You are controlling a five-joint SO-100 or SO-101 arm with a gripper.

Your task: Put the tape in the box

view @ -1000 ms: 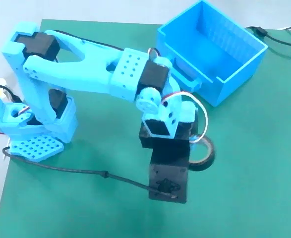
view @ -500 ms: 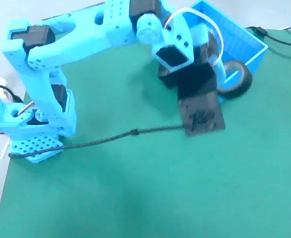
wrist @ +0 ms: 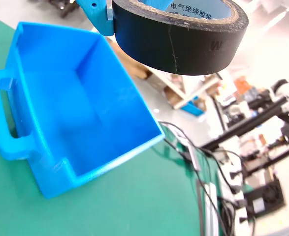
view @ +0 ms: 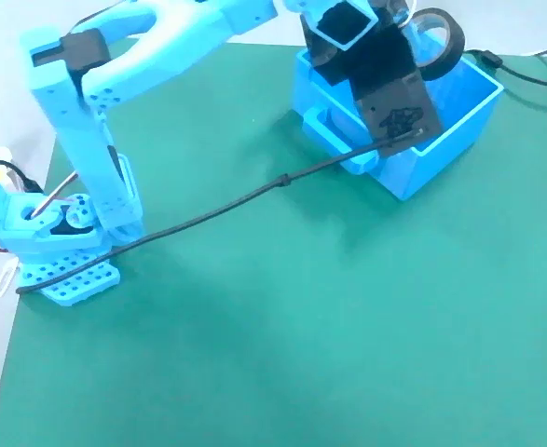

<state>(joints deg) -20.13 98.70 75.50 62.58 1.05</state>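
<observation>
- green mat (view: 348, 354) covering the table
- black cable (view: 525, 70) off the mat's far right corner
- blurry cluttered shelves and gear (wrist: 252, 137) in the wrist view background

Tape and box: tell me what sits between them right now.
Nothing. In the wrist view the tape hangs in the gripper above the box, with only open air down to the box's empty inside.

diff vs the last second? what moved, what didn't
The arm swung up and away from the mat's middle toward the far right corner in the fixed view, carrying the tape off the mat; the pincer now holds it above the box, not yet released. The trailing black cable stretched out straighter. Box and green mat stayed put.
</observation>
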